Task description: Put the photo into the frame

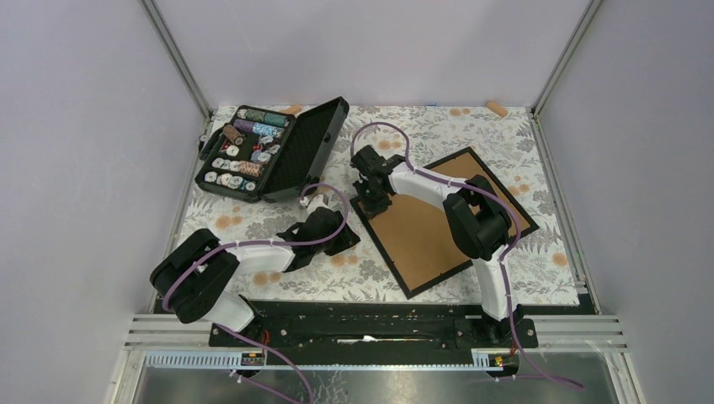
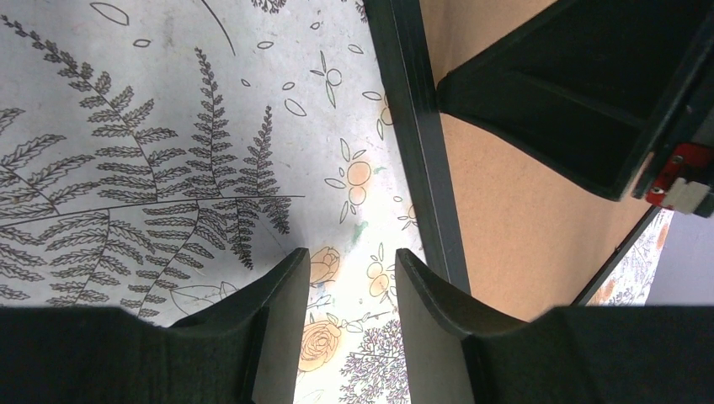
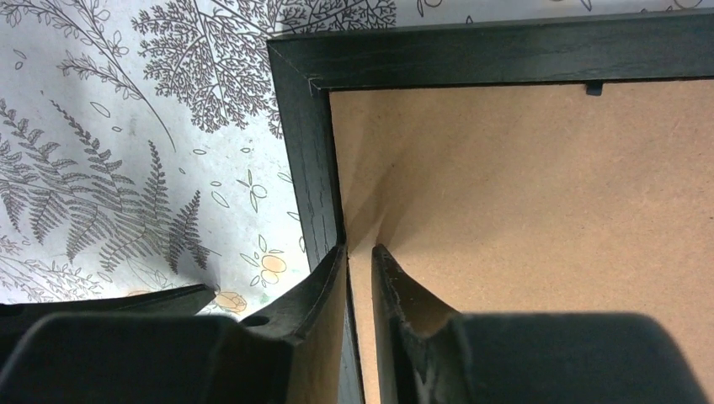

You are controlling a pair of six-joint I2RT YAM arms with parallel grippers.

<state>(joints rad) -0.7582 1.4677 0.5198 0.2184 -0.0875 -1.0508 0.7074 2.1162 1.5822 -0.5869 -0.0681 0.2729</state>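
The left gripper (image 2: 352, 263) hovers low over the fern-printed tablecloth (image 2: 151, 126), just beside the left rail of the frame (image 1: 418, 231). Its jaws are partly apart with nothing between them, and bare cloth lies to its left. The frame lies back-up and askew, brown board uppermost, its right part hidden under the right arm. Whether the photo sits beneath the board cannot be told. Near the frame's far-left corner, the right gripper (image 3: 360, 252) has its jaws narrowed to a slit astride the rail's inner edge, nothing visible between them. Beyond, well apart, stands the open spool case (image 1: 269, 150).
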